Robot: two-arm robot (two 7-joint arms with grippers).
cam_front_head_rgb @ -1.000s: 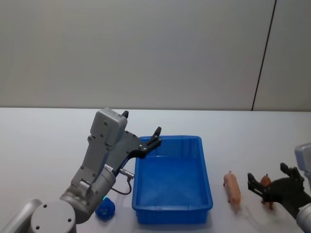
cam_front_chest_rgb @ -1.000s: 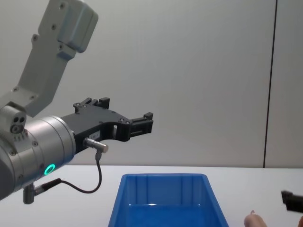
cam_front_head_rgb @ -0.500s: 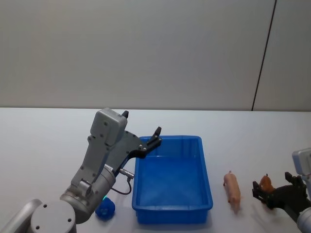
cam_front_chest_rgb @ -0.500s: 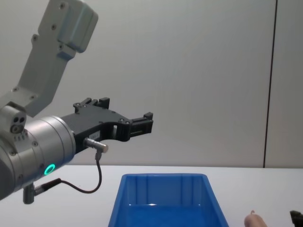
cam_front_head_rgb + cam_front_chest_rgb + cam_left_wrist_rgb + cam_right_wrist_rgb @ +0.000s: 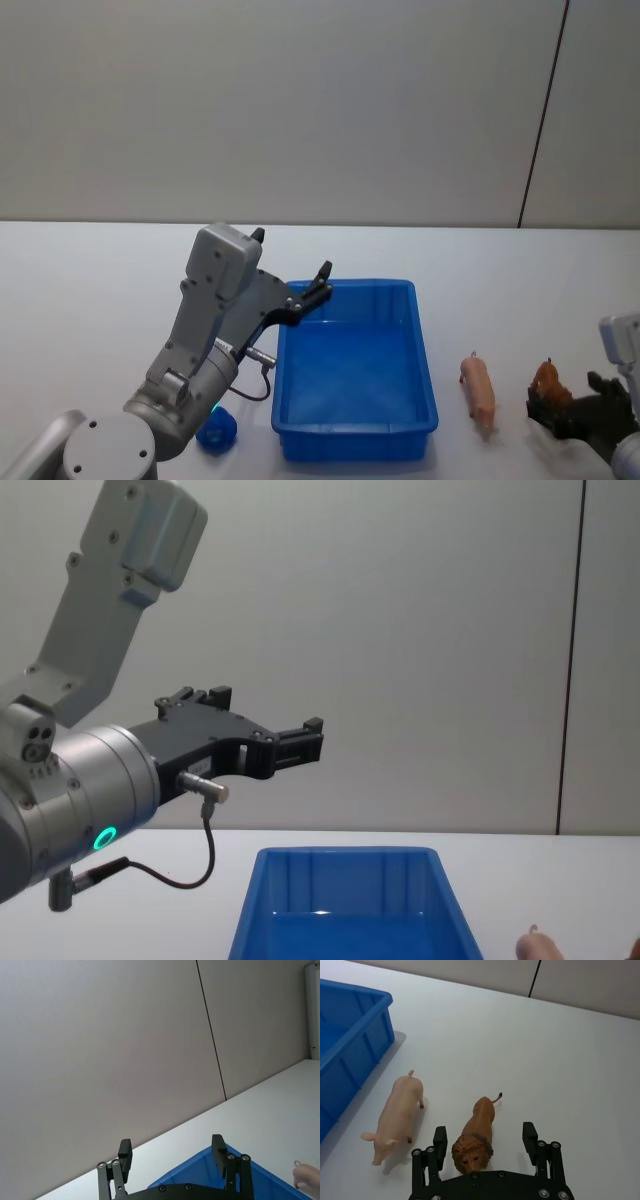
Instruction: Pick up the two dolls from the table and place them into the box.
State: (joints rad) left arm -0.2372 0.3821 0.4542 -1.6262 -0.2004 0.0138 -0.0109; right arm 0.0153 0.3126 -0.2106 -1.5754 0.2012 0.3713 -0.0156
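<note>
Grey wall (image 5: pixel 300 100) behind, I see white table (image 5: pixel 100 280) running wide, blue box (image 5: pixel 355 445) at centre. My left gripper (image 5: pixel 171 1142) hangs spread over the box's far-left corner; right gripper (image 5: pixel 484 1128), spread, straddles the lion doll (image 5: pixel 482 1110), pig doll (image 5: pixel 400 1117) alongside.

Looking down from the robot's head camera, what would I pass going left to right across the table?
Small blue toy → blue bin → pink pig → brown lion. The right gripper, open, straddles the lion, and the left gripper hangs open above the bin's left edge, so neither has a clear place.
</note>
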